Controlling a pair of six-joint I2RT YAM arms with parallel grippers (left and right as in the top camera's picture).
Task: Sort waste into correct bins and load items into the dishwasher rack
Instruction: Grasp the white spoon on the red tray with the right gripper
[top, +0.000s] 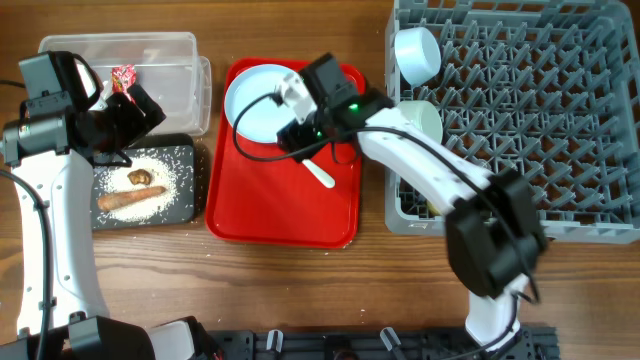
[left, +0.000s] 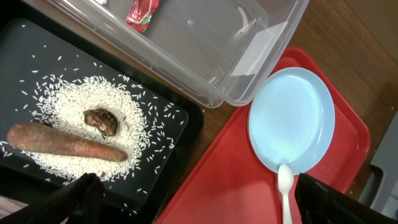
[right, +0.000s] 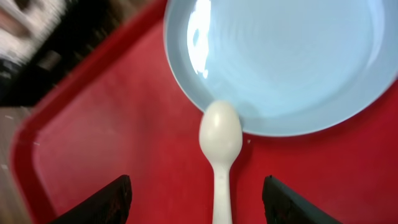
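The white spoon lies on the red serving tray, its bowl touching the rim of the pale blue plate. My right gripper is open and low over the tray, with the spoon's handle between its fingers and the plate just beyond. My left gripper is open and empty above the edge of the black tray. That tray holds rice, a brown lump and a long orange-brown piece. The red wrapper lies in the clear tub. The napkin is not in view.
The grey rack stands at the right, holding a light blue bowl and a pale bowl along its left side. The tub, black tray, red tray and rack sit close together. My right arm reaches from the front right across the rack's corner.
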